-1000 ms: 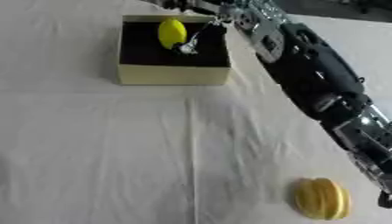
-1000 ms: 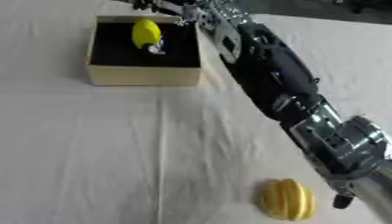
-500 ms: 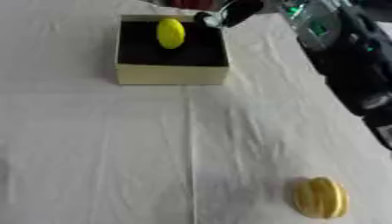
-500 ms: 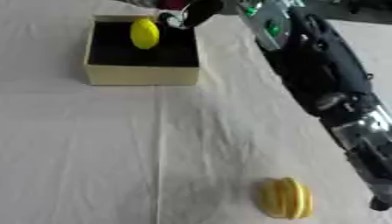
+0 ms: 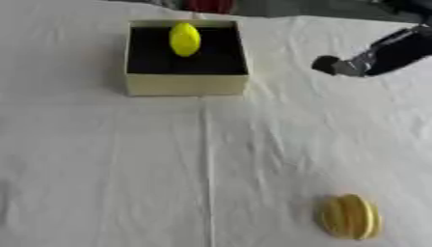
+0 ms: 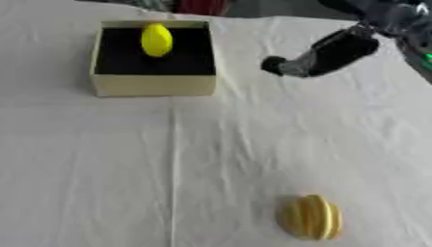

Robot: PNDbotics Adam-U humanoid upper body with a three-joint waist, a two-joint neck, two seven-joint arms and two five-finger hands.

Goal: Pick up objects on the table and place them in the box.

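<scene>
Here is the rectangular cream-walled box with a black inside, sitting on the table covered with a white cloth, and inside it, toward the far wall, lies the bright yellow oval fruit-shaped object, resting on the dark floor of the box. To the right of the box and clear of its rim, the robot's right hand hangs above the cloth, a dark rounded tip pointing toward the box with the black arm running off to the upper right. It carries nothing between itself and the box, but whether its fingers are straight or curled, I cannot tell: only a blurred dark shape shows. Well away from the box, on the near right part of the table, sits the pale yellow ridged round object shaped like a small pumpkin, alone on the cloth, touching nothing but the cloth. A long crease in the cloth runs from the front wall of the box straight toward the near edge. Beyond the box's far wall, at the edge of the table, a dark red object shows only in part.
</scene>
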